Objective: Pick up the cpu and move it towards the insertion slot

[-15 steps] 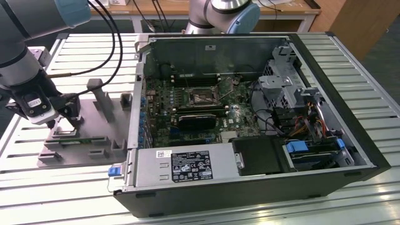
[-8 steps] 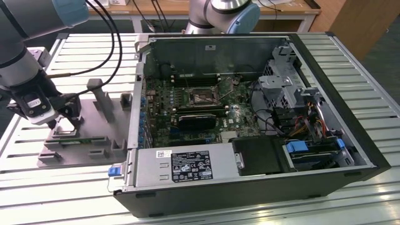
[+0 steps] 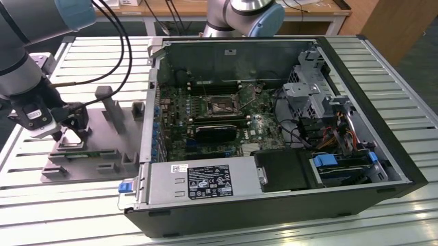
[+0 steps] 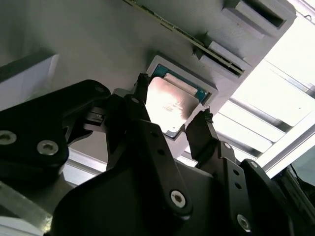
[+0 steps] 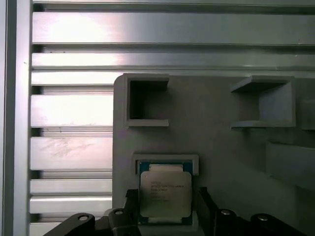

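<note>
In the exterior view the gripper (image 3: 71,132) hangs over a grey plastic tray (image 3: 110,143), well apart from the square metal-framed slot (image 3: 220,105). In the second wrist view the black fingers (image 4: 202,130) are spread, and the cpu (image 4: 170,104) lies between them, shiny silver top up. In the first wrist view it sits flat in a grey recess (image 5: 167,160); it is square, no side longer.

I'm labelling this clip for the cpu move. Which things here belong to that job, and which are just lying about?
Job: cpu, in its grey holder; gripper, open astride it; insertion slot on the motherboard.
Lying about: memory stick; power supply; second arm behind the case.
</note>
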